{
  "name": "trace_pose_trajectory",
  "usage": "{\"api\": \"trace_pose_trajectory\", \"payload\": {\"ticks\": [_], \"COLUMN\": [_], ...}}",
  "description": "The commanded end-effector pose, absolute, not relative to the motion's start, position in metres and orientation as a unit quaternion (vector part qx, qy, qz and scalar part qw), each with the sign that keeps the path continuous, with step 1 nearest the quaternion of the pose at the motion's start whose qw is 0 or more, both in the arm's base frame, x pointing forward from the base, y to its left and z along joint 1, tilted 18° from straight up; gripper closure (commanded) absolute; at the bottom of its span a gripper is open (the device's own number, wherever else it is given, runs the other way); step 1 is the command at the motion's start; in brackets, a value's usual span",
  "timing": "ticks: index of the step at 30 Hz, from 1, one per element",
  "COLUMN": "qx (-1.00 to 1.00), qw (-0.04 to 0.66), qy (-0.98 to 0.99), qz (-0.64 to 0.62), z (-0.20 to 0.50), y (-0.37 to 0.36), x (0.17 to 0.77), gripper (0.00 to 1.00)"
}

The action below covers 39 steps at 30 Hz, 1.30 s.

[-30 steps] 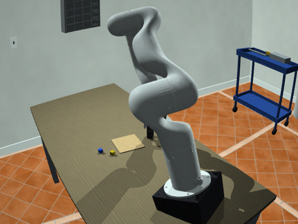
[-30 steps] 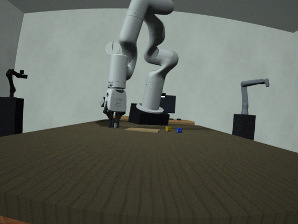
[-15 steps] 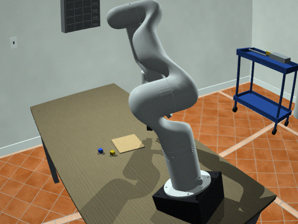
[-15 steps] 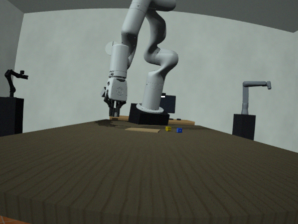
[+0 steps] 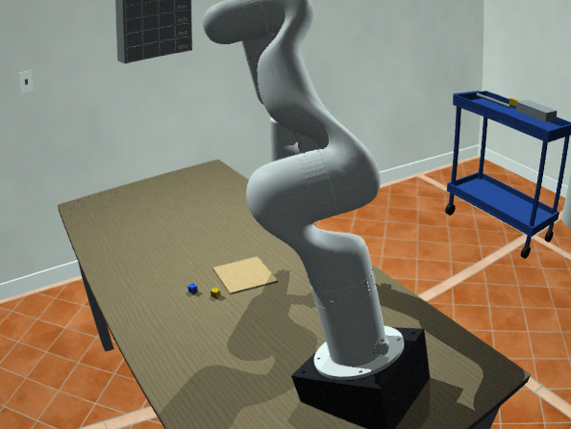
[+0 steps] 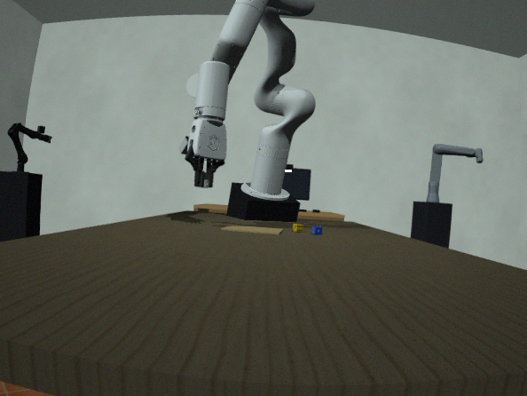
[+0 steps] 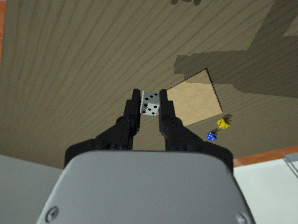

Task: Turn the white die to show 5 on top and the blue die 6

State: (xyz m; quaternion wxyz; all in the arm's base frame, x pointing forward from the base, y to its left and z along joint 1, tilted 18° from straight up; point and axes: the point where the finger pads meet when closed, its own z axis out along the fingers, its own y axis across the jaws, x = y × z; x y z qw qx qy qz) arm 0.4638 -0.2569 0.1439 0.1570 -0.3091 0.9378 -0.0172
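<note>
- Pale walls (image 5: 409, 72) (image 6: 133, 67) stand behind the wood-grained counter (image 5: 159, 240) (image 6: 266, 311) (image 7: 65, 60), going left to right across the exterior view.
- At far left, a small black arm (image 6: 17, 144) stands on a dark pedestal (image 6: 15, 204).
- Next come the fingers (image 6: 197, 175), pointing down and clamped on the white die (image 6: 206, 183) (image 7: 150, 102), which is held in the air above the counter, off the mat. Two of its pipped faces show in the wrist view.
- Flat on the counter lies the tan mat (image 5: 245, 274) (image 6: 253, 230) (image 7: 195, 100).
- Behind the mat, the big pale arm (image 5: 356, 308) (image 6: 271, 160) rises from a black block (image 5: 404, 399) (image 6: 271, 210).
- Just right of the mat, the yellow die (image 5: 215, 292) (image 6: 297, 227) (image 7: 223, 123) rests on the counter, near but apart from it.
- Further right, the blue die (image 5: 192, 289) (image 6: 317, 230) (image 7: 211, 136) also rests on the counter, off the mat, near the yellow one but not touching. Its top number is too small to read.
- At far right, a grey arm (image 6: 436, 169) stands on another dark pedestal.
</note>
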Motion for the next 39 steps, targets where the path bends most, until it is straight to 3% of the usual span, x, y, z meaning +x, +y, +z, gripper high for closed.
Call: {"api": "trace_pose_trajectory", "payload": {"ticks": [1, 23, 39], "qx": [-0.309, -0.605, -0.618], "qw": [0.153, 0.139, 0.138], "qy": [0.939, 0.782, 0.771], "qz": [-0.015, -0.065, -0.067], "z": [0.145, 0.162, 0.163], "y": [-0.257, -0.123, -0.117], "x": [0.464, 0.468, 0.467], "gripper": [0.85, 0.85, 0.85]}}
